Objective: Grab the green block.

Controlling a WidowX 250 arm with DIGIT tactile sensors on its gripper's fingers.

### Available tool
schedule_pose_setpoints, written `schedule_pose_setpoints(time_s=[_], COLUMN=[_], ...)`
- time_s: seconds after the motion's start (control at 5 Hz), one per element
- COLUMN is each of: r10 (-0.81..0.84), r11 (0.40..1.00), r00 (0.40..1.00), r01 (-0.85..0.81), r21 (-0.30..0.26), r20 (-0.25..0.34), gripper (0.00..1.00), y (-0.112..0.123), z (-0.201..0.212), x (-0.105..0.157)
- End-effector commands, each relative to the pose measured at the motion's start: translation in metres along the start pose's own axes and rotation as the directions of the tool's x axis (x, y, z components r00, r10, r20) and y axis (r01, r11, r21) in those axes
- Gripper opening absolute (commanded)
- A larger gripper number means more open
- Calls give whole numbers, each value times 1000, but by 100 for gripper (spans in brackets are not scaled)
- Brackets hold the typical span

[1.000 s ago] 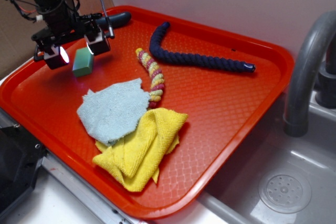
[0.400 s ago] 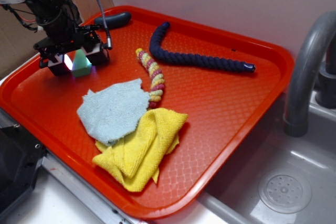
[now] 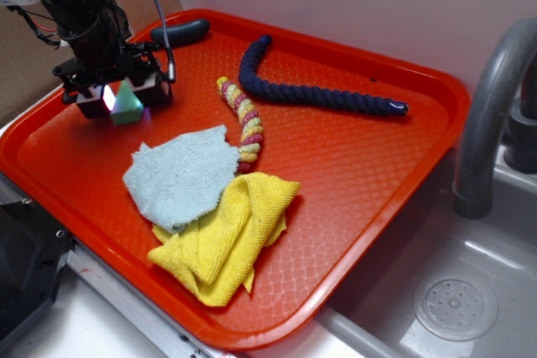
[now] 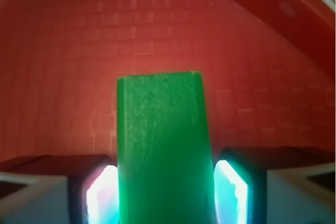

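1. An orange tray is seen beside a grey sink.
2. A dark blue rope and a striped rope are laid on it.
3. A pale blue cloth is draped partly over a yellow cloth.

No writing, labels or numbers that I can read anywhere.

Looking down from my wrist, the green block between my fingers is a plain face with no mark, and the red tray beneath it shows only its moulded grid pattern, no lettering. From the outside view, the pale blue-grey cloth, the yellow cloth, the dark blue rope and the sink drain cover carry no print or brand that I can make out; the drain cover's raised dots are only a pattern.
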State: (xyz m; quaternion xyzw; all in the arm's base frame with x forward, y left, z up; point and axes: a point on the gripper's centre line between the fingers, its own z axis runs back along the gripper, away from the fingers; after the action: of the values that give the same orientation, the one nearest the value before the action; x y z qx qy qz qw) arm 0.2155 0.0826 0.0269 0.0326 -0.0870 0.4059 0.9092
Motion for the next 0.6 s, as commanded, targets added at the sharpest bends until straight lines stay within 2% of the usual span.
schedule_pose_setpoints(time_s=[0.0, 0.2, 0.4], r10=[-320, -420, -473], r11=[936, 871, 811], r00=[947, 907, 880], r01=[317, 410, 457], r21=[-152, -269, -365], r20=[0, 24, 50], gripper=[0, 0, 0], y=[-35, -47, -52], z=[118, 175, 215], x=[0, -31, -59])
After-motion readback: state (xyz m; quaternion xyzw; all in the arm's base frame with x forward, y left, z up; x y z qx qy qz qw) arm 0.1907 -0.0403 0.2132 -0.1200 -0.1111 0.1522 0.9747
